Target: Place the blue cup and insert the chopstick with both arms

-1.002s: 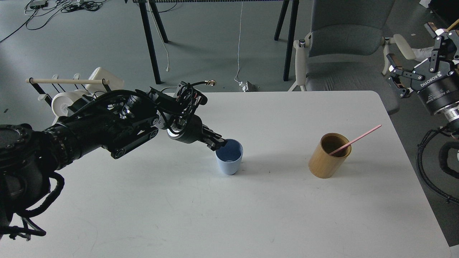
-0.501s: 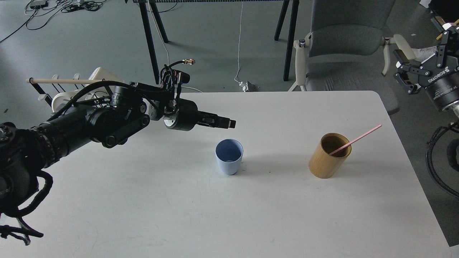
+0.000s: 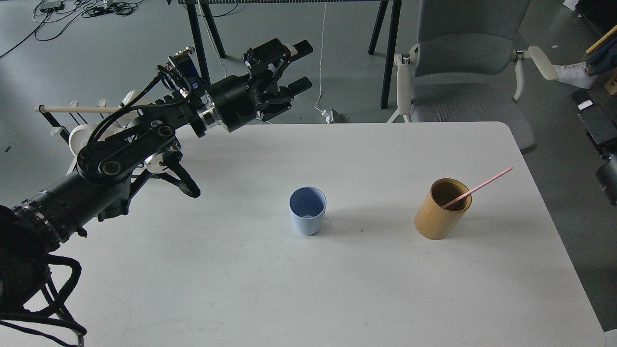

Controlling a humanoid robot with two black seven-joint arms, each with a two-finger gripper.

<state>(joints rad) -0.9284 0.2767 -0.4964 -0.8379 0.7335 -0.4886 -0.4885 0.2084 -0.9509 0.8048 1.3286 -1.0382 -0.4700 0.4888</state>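
The blue cup stands upright and empty near the middle of the white table. The pink chopstick leans in the tan bamboo holder, to the cup's right, with its top end pointing up and right. My left gripper is open and empty, raised high above the table's far edge, well up and left of the cup. Of my right arm only a dark part shows at the right edge, off the table; its fingers cannot be told apart.
A rack with a cream wooden rod and white mugs stands at the table's far left, behind my left arm. A grey chair and black table legs stand beyond the far edge.
My left gripper has let go of the cup's rim, opened and risen up and back from it. The right arm has drawn back towards the right edge. The cup and the holder have not moved.
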